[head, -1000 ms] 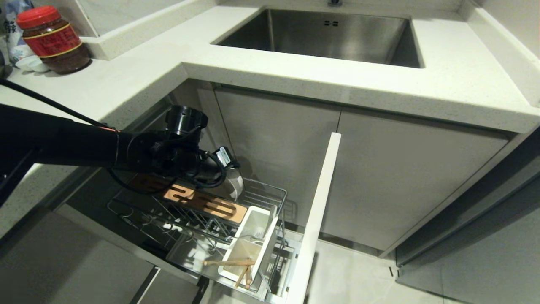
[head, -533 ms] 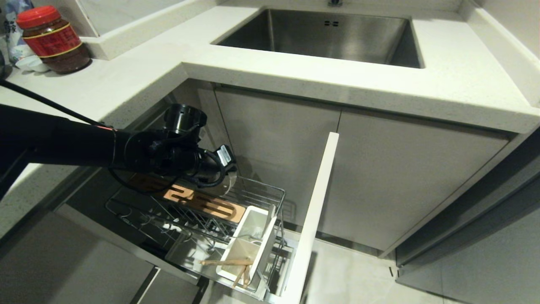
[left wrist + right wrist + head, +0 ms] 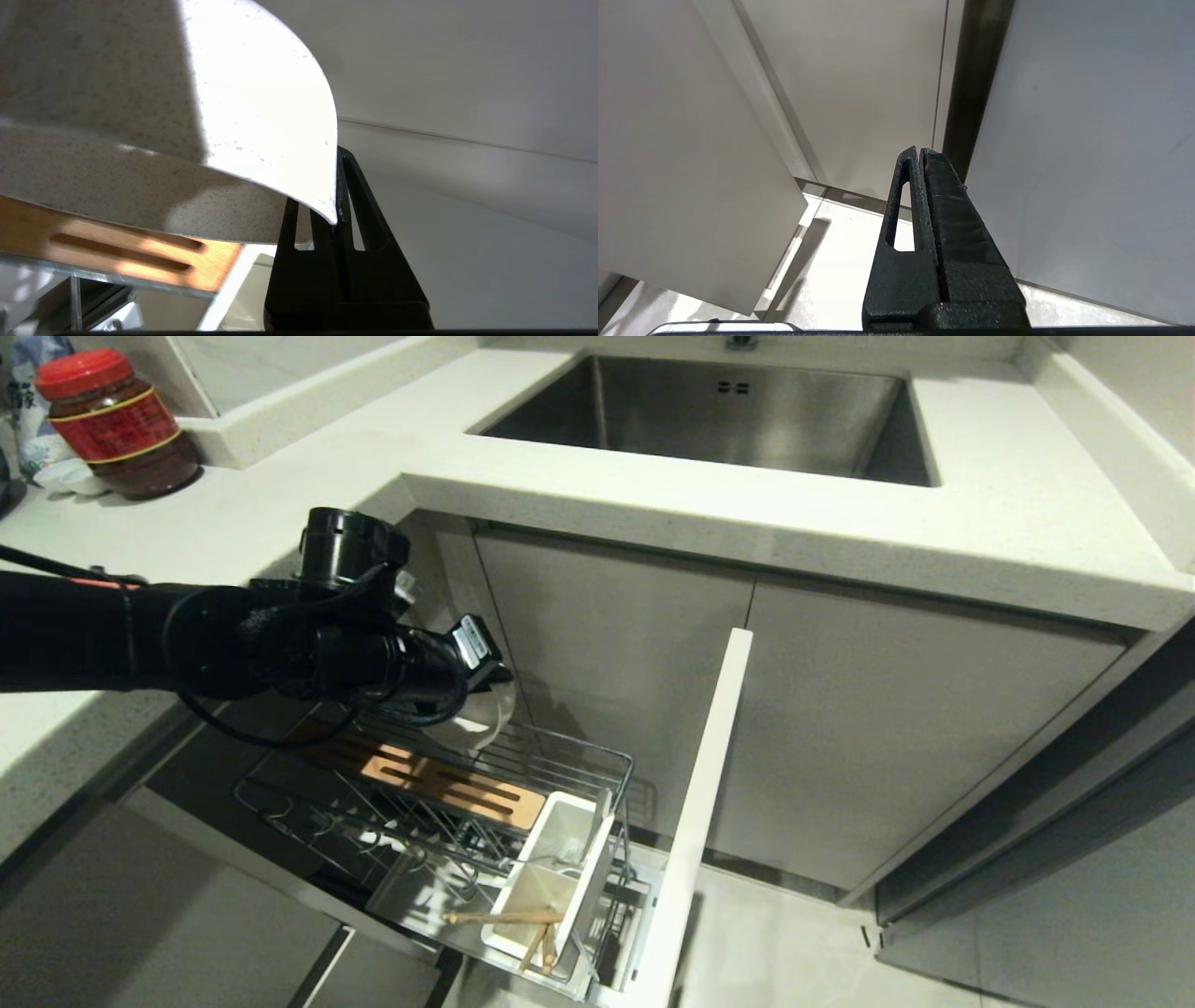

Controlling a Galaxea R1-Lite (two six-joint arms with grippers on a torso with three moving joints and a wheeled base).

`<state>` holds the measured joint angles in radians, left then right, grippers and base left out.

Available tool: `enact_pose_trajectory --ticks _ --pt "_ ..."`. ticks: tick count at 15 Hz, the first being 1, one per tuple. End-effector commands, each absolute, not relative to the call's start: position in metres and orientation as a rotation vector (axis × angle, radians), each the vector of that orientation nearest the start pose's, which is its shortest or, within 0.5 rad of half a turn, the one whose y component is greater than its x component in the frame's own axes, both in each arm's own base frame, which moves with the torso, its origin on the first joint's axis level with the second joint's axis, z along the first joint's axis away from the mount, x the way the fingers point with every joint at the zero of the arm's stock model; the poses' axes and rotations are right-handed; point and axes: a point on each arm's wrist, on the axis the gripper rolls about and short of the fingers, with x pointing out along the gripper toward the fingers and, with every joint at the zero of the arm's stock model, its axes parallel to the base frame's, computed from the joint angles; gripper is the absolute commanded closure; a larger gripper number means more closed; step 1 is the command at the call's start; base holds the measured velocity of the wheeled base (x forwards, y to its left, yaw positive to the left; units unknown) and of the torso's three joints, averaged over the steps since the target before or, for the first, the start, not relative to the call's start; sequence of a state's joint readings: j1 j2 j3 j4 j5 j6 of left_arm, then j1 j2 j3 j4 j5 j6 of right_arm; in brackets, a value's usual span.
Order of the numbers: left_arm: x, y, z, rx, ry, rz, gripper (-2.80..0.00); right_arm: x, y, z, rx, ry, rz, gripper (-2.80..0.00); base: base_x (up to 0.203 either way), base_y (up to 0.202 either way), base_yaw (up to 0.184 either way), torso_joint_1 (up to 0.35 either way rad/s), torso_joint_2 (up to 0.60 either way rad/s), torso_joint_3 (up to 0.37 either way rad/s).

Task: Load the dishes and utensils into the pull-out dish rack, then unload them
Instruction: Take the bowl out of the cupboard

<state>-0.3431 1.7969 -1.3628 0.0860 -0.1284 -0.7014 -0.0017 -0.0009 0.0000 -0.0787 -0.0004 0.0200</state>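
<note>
Lifted off the rack [image 3: 579,761], one bowl [image 3: 261,116] sits clamped in the left hand [image 3: 337,205].

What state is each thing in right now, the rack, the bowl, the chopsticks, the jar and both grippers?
Pull-out dish rack: pulled out.
Bowl: held by its rim, above the rack.
Left gripper: shut on the bowl.
Right gripper: shut, holds nothing.
Chopsticks: lying across a utensil cup.
Jar: lidded, on the counter.

Red-lidded jar [image 3: 117,425] on countertop [image 3: 653,504]; steel sink [image 3: 719,420].

bowl [image 3: 487,717] mostly hidden behind left gripper [image 3: 476,683]
</note>
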Motion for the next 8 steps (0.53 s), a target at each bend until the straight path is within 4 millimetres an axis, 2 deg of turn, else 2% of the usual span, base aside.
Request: enact_pose_trajectory --ticks 1,4,8 --pt "0.293 -0.114 0.275 -0.643 0.559 -0.319 0.0 -0.021 0.0 0.076 0.02 -0.054 -0.001 0.0 0.0 0.0 0.0 0.0 0.0 0.0" --pt "0.251 -0.109 0.309 -0.653 0.49 -0.392 0.0 -0.021 0.0 0.076 0.02 -0.054 -0.002 0.0 0.0 0.0 0.0 0.0 0.0 0.0" --pt "0.169 -0.098 0.355 -0.662 0.372 -0.566 0.0 -0.021 0.0 0.076 0.02 -0.054 -0.001 0.0 0.0 0.0 0.0 0.0 0.0 0.0"
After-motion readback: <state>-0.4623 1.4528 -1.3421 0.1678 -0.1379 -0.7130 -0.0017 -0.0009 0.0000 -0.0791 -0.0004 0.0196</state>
